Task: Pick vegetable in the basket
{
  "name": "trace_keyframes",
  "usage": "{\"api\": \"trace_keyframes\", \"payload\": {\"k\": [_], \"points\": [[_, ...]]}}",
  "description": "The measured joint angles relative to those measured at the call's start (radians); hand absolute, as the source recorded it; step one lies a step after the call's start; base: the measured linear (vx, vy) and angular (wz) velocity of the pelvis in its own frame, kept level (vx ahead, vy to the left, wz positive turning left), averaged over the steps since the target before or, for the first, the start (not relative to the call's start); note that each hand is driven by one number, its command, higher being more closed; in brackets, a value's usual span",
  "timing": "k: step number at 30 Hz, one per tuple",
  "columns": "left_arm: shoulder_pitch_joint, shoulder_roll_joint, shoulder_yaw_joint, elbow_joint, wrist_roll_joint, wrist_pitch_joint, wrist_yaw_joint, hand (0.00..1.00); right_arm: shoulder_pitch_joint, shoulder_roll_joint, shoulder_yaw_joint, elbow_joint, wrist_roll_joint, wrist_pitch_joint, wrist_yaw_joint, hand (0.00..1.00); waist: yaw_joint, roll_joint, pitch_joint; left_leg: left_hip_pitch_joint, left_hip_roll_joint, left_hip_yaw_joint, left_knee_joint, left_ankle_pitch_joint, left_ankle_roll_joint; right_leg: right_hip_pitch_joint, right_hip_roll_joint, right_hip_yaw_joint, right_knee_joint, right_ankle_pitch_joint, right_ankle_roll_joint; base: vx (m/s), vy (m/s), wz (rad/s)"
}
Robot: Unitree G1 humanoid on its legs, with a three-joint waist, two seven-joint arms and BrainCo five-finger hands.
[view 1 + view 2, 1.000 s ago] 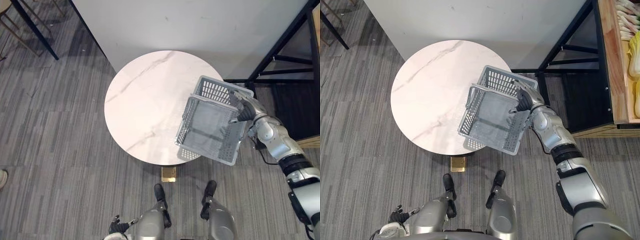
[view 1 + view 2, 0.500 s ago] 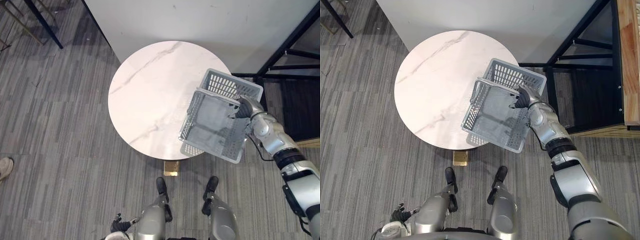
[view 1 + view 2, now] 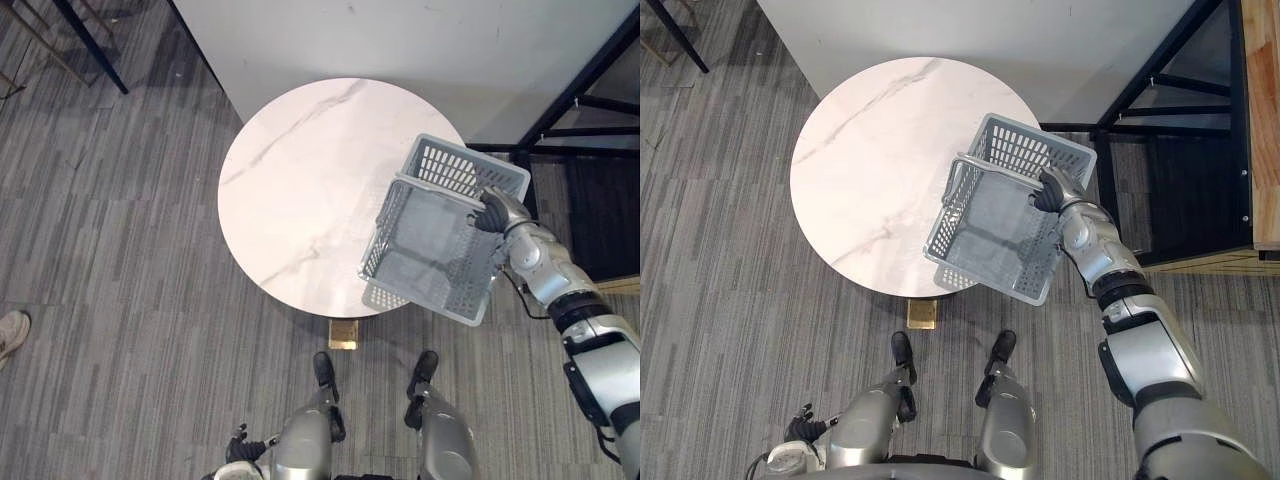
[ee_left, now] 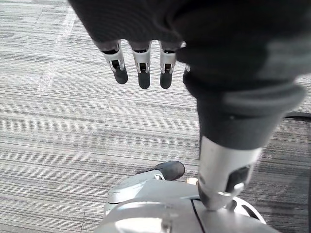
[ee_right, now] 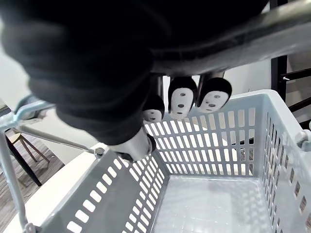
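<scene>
A grey slotted plastic basket (image 3: 455,170) hangs tilted over the right edge of the round marble table (image 3: 300,180), and its inside is bare. My right hand (image 3: 492,212) is at the basket's right side. In the right wrist view its fingers (image 5: 182,99) are curled round the metal handle (image 5: 228,34), with the basket's wall (image 5: 209,141) below them. My left hand (image 4: 141,68) hangs low beside me over the carpet with straight fingers and holds nothing; it also shows at the bottom edge of the left eye view (image 3: 238,452).
A black metal shelf frame (image 3: 580,90) stands right of the table, with a wooden shelf edge (image 3: 1265,120) beyond it. A white wall (image 3: 400,40) runs behind the table. Black chair legs (image 3: 90,50) stand far left. A person's shoe (image 3: 10,330) is on the carpet at the left.
My right hand's fingers have curled round the basket's handle. The whole picture has shifted as the camera moved. The left hand has stayed as it was.
</scene>
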Motion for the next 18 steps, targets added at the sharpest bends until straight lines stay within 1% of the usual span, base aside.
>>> {"api": "trace_keyframes", "payload": {"k": [1,2,5,7,8,10,11,13,14,15,16,17,18], "points": [[0.000,0.000,0.000,0.000,0.000,0.000,0.000,0.00,0.002,0.000,0.000,0.002,-0.005,-0.007,-0.002,1.00,0.000,0.000,0.000,0.003,0.000,0.000,0.000,0.000,0.000,0.003,0.001,0.000,0.000,0.000,0.000,0.05,-0.022,-0.02],[0.000,0.000,0.000,0.000,0.001,0.000,0.000,0.00,0.014,0.001,0.000,0.002,-0.009,-0.024,-0.004,1.00,0.002,0.000,0.000,0.013,0.000,0.001,0.000,0.000,0.000,0.013,0.002,0.000,-0.004,-0.001,-0.001,0.04,-0.019,-0.03],[0.000,0.000,0.000,-0.002,0.006,0.000,0.001,0.00,0.061,0.002,0.002,-0.019,-0.020,-0.085,-0.012,1.00,0.003,-0.002,-0.001,0.036,0.004,0.005,0.000,-0.004,-0.005,0.038,0.008,0.003,-0.012,-0.002,-0.002,0.05,-0.027,-0.05],[0.001,0.000,0.003,-0.006,0.011,0.001,0.001,0.00,0.097,0.002,0.009,-0.074,-0.039,-0.121,-0.012,1.00,0.002,-0.006,-0.003,0.049,0.008,0.014,0.000,-0.007,-0.009,0.049,0.016,0.011,-0.020,-0.002,-0.002,0.04,-0.027,-0.12],[0.001,0.000,0.006,-0.006,0.012,0.002,0.002,0.00,0.104,0.002,0.012,-0.090,-0.042,-0.126,-0.012,1.00,0.002,-0.007,-0.004,0.052,0.010,0.017,0.000,-0.007,-0.010,0.050,0.018,0.013,-0.021,-0.002,-0.002,0.04,-0.041,-0.21],[0.002,0.000,0.021,-0.007,0.024,0.004,0.002,0.00,0.149,-0.003,0.036,-0.203,-0.053,-0.162,-0.011,1.00,-0.003,-0.015,-0.009,0.078,0.021,0.029,-0.001,-0.011,-0.016,0.071,0.032,0.023,-0.027,-0.001,-0.003,0.06,-0.055,-0.19],[0.003,0.000,0.027,-0.007,0.036,0.005,0.002,0.00,0.158,-0.003,0.043,-0.229,-0.052,-0.168,-0.009,1.00,-0.004,-0.017,-0.011,0.086,0.024,0.033,-0.001,-0.013,-0.018,0.077,0.036,0.027,-0.029,-0.001,-0.003,0.07,-0.054,-0.19],[0.003,0.003,0.043,-0.009,0.042,0.006,0.003,0.00,0.200,-0.003,0.045,-0.318,-0.052,-0.201,-0.004,1.00,-0.004,-0.038,-0.029,0.102,0.032,0.050,-0.002,-0.017,-0.023,0.086,0.048,0.042,-0.036,-0.001,-0.003,0.05,-0.037,-0.21],[0.004,0.004,0.061,-0.009,0.042,0.011,0.004,0.00,0.226,-0.003,0.045,-0.364,-0.052,-0.216,0.006,1.00,-0.007,-0.054,-0.048,0.105,0.036,0.054,-0.002,-0.018,-0.025,0.087,0.053,0.045,-0.039,-0.001,-0.003,0.03,-0.029,-0.14],[0.007,0.005,0.069,-0.008,0.043,0.013,0.004,0.00,0.238,-0.003,0.045,-0.380,-0.051,-0.228,0.013,1.00,-0.009,-0.061,-0.060,0.106,0.038,0.056,-0.002,-0.019,-0.027,0.088,0.055,0.047,-0.041,-0.001,-0.003,0.05,-0.043,-0.12],[0.013,0.006,0.080,-0.004,0.047,0.015,0.004,0.00,0.264,-0.004,0.045,-0.411,-0.048,-0.248,0.034,1.00,-0.010,-0.078,-0.084,0.114,0.041,0.060,-0.002,-0.021,-0.030,0.096,0.060,0.051,-0.044,-0.001,-0.003,0.06,-0.036,-0.11],[0.020,0.009,0.088,-0.002,0.054,0.019,0.004,0.00,0.286,-0.005,0.045,-0.434,-0.044,-0.267,0.055,1.00,-0.011,-0.090,-0.104,0.130,0.043,0.065,-0.002,-0.024,-0.034,0.109,0.063,0.055,-0.049,-0.001,-0.003,0.06,-0.030,-0.14],[0.023,0.010,0.098,0.000,0.060,0.025,0.002,0.00,0.299,-0.014,0.049,-0.456,-0.044,-0.276,0.075,1.00,-0.012,-0.098,-0.114,0.142,0.044,0.070,-0.004,-0.026,-0.036,0.121,0.064,0.059,-0.053,-0.001,-0.003,0.02,-0.011,-0.18]]}}
